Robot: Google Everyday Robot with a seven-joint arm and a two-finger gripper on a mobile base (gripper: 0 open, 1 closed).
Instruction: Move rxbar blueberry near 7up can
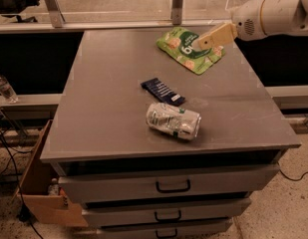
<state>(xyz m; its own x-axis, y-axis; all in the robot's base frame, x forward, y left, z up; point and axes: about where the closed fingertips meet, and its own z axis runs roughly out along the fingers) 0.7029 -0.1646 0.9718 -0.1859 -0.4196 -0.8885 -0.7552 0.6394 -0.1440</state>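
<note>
Hovering tool over pouch, rxbar blueberry beside 7up can

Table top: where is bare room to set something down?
The left half of the table, left of the rxbar blueberry and 7up can, is bare, as is the right front corner. Crowded: the back right, where the claw hangs over the green snack pouch.

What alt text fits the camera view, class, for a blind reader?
A dark blue rxbar blueberry lies flat on a grey cabinet top, just behind a 7up can lying on its side. The pincer hovers over a green snack pouch farther back.
</note>
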